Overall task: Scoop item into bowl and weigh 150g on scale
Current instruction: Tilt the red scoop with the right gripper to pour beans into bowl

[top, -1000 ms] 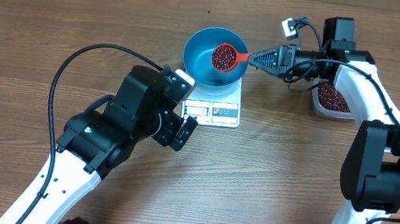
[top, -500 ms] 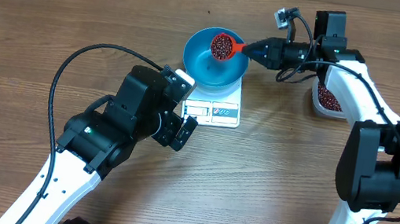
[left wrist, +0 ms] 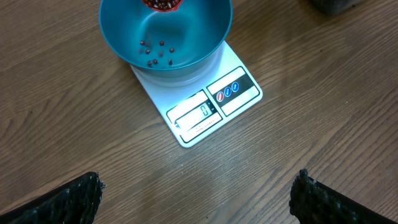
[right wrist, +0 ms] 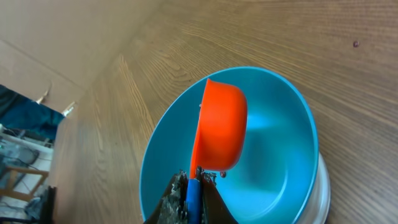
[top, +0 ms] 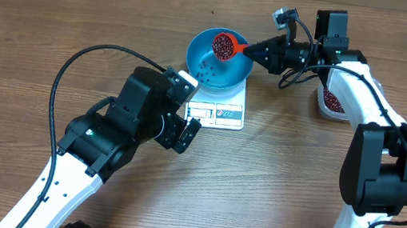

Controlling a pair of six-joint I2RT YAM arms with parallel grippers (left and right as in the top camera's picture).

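Beans [left wrist: 155, 55] lie in a thin scatter of dark red-brown on the floor of the blue bowl [top: 230, 73]. The bowl sits on the white scale [top: 228, 114], whose display panel faces the near edge of the desk [top: 41, 9].

Over the bowl's far rim hangs a red scoop [top: 224, 44], tipped on its side, with a clump of beans in its cup. From the right wrist view I see only the scoop's smooth back, turned nearly on edge above the blue interior. The right claw [top: 256, 52] is clamped together on the scoop's handle, reaching in from the right side of the bowl.

Behind that arm, well off to the right, a clear tub [top: 333, 101] holds more of the beans — it is partly hidden by the arm.

The left claw [left wrist: 198, 193] hovers at the near-left side of the scale, clear of it, its fingers [left wrist: 71, 199] spread wide apart with bare wood showing between them. Its camera looks straight at the scale's window and label panel — the digits are too small for me to read with any confidence. A black cable [top: 65, 69] from the left arm loops across the desk on the left.
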